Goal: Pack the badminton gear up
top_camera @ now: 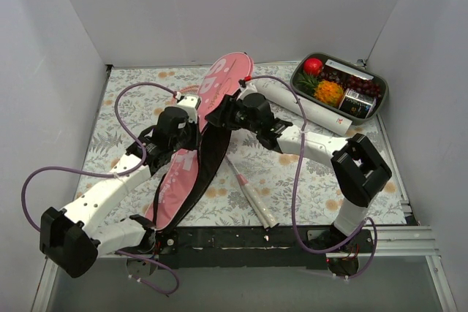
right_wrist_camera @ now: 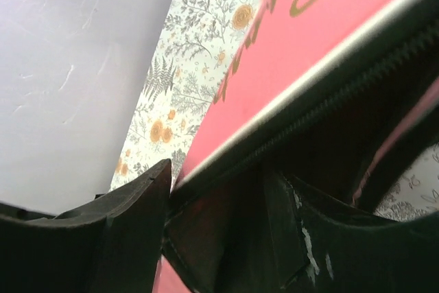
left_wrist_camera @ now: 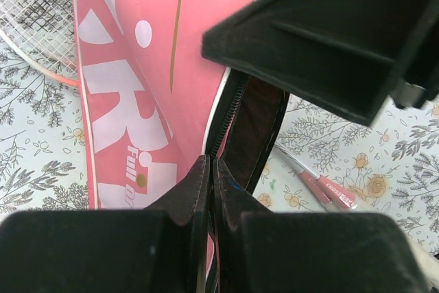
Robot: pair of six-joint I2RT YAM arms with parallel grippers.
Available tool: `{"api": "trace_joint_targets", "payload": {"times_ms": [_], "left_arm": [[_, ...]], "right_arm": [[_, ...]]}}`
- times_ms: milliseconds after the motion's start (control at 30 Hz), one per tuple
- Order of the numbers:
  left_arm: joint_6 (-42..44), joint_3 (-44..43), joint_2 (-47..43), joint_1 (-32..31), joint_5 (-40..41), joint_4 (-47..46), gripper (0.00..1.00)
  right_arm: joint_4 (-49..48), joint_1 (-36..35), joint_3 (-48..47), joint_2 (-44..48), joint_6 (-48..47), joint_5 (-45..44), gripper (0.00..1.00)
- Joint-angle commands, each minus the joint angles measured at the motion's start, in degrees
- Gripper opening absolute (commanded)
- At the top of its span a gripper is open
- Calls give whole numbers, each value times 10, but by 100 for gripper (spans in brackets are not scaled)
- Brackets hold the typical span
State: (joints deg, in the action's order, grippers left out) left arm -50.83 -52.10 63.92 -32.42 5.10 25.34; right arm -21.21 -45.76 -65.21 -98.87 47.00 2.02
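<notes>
1. Bag (top_camera: 223,78) lay diagonally across the mat (top_camera: 124,100), with its wide end at the far side, its narrow end near your left base, and its zip side open toward the right.
2. Your left gripper (left_wrist_camera: 208,184) had its fingers pressed together on the bag's zip edge.
3. Your right gripper (right_wrist_camera: 219,186) straddled the black rim farther up. It was still closing on the rim, not yet holding the mouth open.
4. The racket (top_camera: 251,191) showed part of its head left of the bag, and its shaft and handle just right of that mouth and running toward the near right. Your right arm was nearer to it.
5. The racket's axis splayed away from the bag's, so I judge it needed swinging parallel before it could slide in.
6. The tube (top_camera: 307,104) lay beyond, beside the tray (top_camera: 299,80).
</notes>
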Motion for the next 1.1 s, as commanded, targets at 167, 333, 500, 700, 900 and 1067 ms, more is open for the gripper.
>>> {"api": "trace_joint_targets", "payload": {"times_ms": [167, 333, 500, 700, 900, 1067], "left_arm": [[13, 36, -49, -3, -35, 15, 0], [47, 68, -74, -7, -80, -22, 19], [66, 103, -137, -33, -111, -67, 48], [72, 119, -140, -74, -1, -58, 54], [92, 119, -102, -148, 205, -51, 54], [86, 91, -83, -232, 298, -30, 54]], "right_arm": [[-4, -1, -127, -48, -18, -44, 2], [43, 0, -164, -53, -37, -54, 1], [69, 15, -178, -54, -35, -54, 1], [79, 40, -178, -47, -22, -25, 1], [79, 47, -168, -24, -30, -9, 1], [86, 52, -163, -14, -39, -6, 1]]}}
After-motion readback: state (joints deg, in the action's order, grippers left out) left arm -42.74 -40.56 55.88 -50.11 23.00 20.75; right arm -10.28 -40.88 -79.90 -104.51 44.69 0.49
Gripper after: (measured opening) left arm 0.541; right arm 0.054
